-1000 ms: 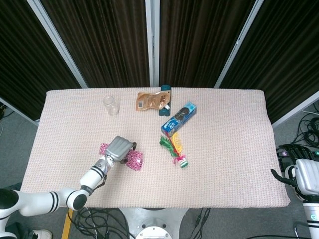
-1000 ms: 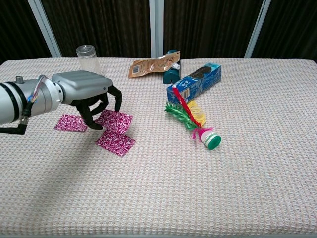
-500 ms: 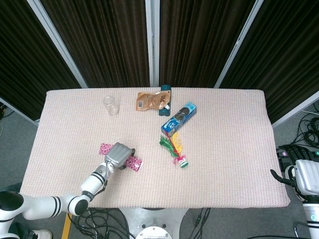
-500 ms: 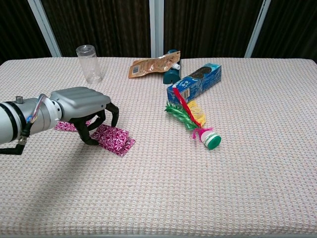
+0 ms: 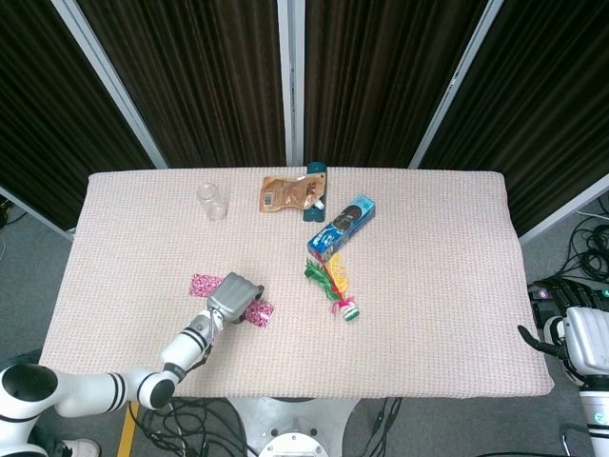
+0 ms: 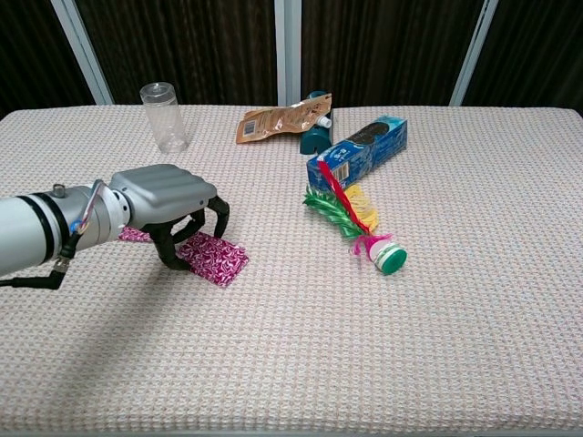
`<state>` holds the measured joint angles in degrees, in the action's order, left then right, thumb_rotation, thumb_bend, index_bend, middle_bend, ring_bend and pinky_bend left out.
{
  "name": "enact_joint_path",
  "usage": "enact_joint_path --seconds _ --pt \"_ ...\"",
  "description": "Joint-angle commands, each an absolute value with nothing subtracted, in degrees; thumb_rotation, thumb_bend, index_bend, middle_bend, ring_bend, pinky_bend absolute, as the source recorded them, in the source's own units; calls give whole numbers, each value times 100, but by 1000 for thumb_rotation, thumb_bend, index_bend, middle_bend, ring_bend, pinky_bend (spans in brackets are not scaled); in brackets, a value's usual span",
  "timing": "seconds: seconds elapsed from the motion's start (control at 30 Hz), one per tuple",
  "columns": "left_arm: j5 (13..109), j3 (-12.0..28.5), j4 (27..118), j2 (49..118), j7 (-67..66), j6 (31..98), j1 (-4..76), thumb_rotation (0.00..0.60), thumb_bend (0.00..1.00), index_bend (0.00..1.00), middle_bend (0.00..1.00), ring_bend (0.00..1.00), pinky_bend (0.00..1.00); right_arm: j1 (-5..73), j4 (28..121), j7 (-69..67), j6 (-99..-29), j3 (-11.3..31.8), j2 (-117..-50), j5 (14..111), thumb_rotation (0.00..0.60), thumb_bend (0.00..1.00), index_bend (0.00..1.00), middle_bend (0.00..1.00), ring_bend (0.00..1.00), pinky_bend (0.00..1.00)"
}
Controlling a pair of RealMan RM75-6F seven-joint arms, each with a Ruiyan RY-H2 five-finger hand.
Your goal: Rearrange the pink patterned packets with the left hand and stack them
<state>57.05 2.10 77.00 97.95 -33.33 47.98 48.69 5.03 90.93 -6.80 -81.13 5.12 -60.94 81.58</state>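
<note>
left hand [image 6: 168, 205] curled over pink packets [image 6: 219, 258], grasp unclear | on table's left half

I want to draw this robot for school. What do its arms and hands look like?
The left hand has a smooth silver-grey shell on the back and black fingers. Its left arm is a round white tube with black rings, a metal-coloured wrist and thin coloured wires along it. The right hand, down by the table's edge, shows a pale grey shell and black fingers too.
</note>
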Motion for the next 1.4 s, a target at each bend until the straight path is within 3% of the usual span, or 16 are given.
enact_joint_path --seconds 0.03,0.93,1.4 --pt "5712 198 7704 9807 -3353 4795 4872 600 282 479 849 834 926 504 9095 -680 -8109 514 -6090 8154 484 126 236 202 140 139" --pt "5515 141 7834 9705 -3601 4718 4915 600 284 410 850 834 925 485 9115 -703 -8099 516 -6078 8128 483 126 236 202 140 138" --pt "5509 189 7966 9577 -3519 4779 4913 600 284 319 849 834 924 462 9145 -703 -8132 514 -6054 8141 480 126 235 202 140 139"
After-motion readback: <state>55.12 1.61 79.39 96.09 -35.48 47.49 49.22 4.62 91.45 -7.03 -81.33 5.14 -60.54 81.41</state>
